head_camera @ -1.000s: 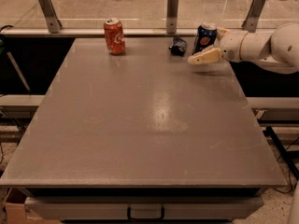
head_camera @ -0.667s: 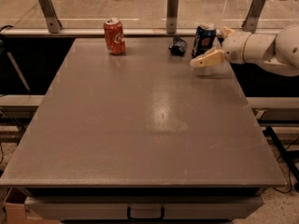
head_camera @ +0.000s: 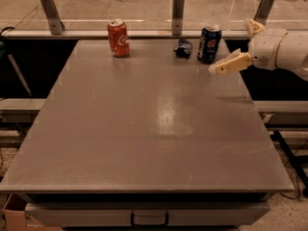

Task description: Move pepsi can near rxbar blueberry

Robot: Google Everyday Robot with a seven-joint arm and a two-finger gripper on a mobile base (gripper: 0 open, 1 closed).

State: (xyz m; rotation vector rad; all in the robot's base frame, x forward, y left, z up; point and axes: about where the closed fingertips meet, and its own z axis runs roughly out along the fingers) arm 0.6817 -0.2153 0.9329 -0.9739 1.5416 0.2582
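The pepsi can (head_camera: 209,43), dark blue with a silver top, stands upright near the table's far edge. The rxbar blueberry (head_camera: 183,47), a small dark crinkled wrapper, lies just left of it, a small gap between them. My gripper (head_camera: 231,47) hangs to the right of the can, over the table's right edge, apart from it. It is open and empty. One tan finger (head_camera: 230,64) points left toward the can and the other (head_camera: 254,27) sticks up behind.
An orange-red soda can (head_camera: 118,37) stands at the far left of the grey table (head_camera: 154,129). A rail with metal posts (head_camera: 178,6) runs behind the far edge. Dark gaps flank the table on both sides.
The gripper was around the pepsi can before. It has drawn back to the right. The can stands beside the bar.
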